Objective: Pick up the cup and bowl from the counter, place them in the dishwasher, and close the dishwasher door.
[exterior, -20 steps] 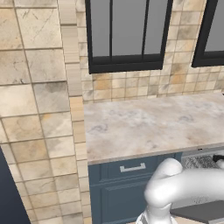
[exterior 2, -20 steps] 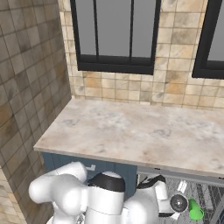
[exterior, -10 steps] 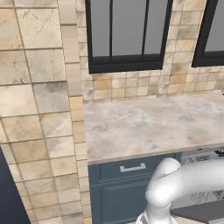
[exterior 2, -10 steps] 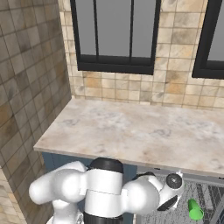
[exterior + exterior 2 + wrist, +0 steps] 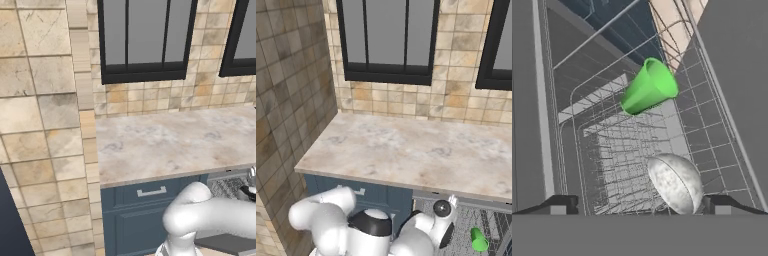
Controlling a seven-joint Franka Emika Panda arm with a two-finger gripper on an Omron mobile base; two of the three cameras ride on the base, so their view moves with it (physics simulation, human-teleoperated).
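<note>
1. Down in the dishwasher (image 5: 491,225), on the wire rack (image 5: 622,150), is where both dishes sit right now. The green cup (image 5: 649,86) lies tipped on its side toward the far end of the rack, and the speckled grey bowl (image 5: 676,182) sits closer to my camera, just ahead of the gripper (image 5: 642,205).
2. From the right base view I can spot the cup as a green blob down at the right, below the counter (image 5: 406,150) edge.
3. The gripper's fingers are spread wide with nothing between them; the bowl sits just past the right-hand fingertip, not pinched.
4. So my read: loading is done, and what's left is the dishwasher door (image 5: 732,75), the flat grey panel seen through the rack's mesh in the hand view, folded down.
5. The thing that matters next: the door lies under the rack rather than ahead of the hand, so I reckon the hand has to back out of the rack and get under the door's far edge to swing it up.
</note>
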